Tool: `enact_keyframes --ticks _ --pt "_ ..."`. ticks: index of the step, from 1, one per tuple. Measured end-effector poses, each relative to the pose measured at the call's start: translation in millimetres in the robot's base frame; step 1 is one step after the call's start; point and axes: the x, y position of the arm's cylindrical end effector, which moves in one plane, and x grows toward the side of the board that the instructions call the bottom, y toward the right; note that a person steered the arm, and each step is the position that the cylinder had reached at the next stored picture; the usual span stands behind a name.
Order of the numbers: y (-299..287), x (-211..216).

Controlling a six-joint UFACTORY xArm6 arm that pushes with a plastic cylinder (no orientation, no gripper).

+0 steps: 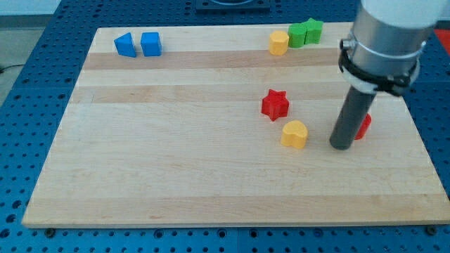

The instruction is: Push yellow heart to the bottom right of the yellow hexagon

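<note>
The yellow heart (294, 133) lies just below-right of the red star (275, 105), my tip (342, 145) to its right.

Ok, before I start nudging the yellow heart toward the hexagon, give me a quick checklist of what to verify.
1. My tip visible on the board: ok.
2. Tip touching the yellow heart: not ok; it sits apart, to the view's right.
3. Yellow hexagon located, near the view's top: ok.
4. Path upward free: not ok; red star sits just above the heart.
5. Red block behind the rod, shape: cannot tell.
6. Green blocks beside the hexagon crowd the goal: cannot tell.
</note>
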Motion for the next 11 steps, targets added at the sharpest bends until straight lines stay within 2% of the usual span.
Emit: enact_keyframes --ticks 1,3,4,6,7,8,9,10,11 --pt "-13 9" --pt "-90 -55" --pt "-139 -42" --pt "-118 4" --pt "-144 18" --pt "-126 60" --pt "-68 68" --pt "-48 95" --pt "-65 107"
